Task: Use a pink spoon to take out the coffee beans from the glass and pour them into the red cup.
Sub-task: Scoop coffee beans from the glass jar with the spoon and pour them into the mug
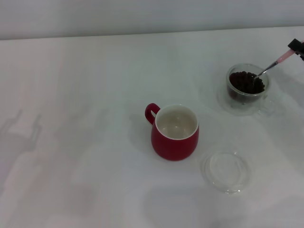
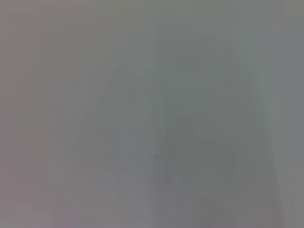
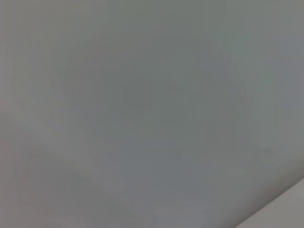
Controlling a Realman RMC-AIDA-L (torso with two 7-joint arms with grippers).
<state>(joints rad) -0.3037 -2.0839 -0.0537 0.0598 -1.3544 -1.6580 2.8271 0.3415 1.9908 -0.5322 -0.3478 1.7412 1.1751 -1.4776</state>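
Head view: the right hand [image 1: 296, 48], at the far right edge, grips the pink spoon [image 1: 274, 64] by its handle, its bowl dipped among the coffee beans [image 1: 245, 81] in the glass [image 1: 247, 84]. This looks like the scooping step; next comes a level lift and a carry left and nearer to the red cup [image 1: 175, 132], across open counter [image 1: 85, 142]. A clear dish [image 1: 225, 171] lies just near-right of the cup. The left hand is out of sight.

Both wrist views show only grey blur.

Pink spoon [image 1: 277, 63] slants into glass [image 1: 247, 85] of coffee beans [image 1: 246, 81]; empty red cup [image 1: 175, 132] stands well apart
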